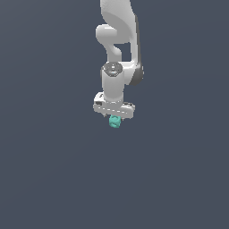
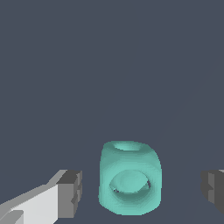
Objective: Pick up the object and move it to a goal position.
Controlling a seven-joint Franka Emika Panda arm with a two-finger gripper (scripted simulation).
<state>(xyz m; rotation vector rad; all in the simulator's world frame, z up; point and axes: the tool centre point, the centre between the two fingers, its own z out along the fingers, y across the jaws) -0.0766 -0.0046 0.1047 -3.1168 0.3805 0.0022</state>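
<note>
The object point(image 1: 115, 122) is a small teal-green block with rounded ring-like holes, resting on the flat dark grey surface. In the exterior view my white gripper point(image 1: 114, 116) hangs directly over it, and the hand covers the block's top. In the wrist view the object point(image 2: 130, 179) sits between my two dark fingertips, with one finger pad point(image 2: 72, 193) on one side and the other finger pad point(image 2: 213, 190) on the opposite side. A clear gap shows on each side of the block, so the gripper point(image 2: 142, 192) is open and not touching it.
The white arm point(image 1: 117, 40) rises from the gripper toward the top of the exterior view. Around it is only the plain dark grey surface point(image 1: 53, 170).
</note>
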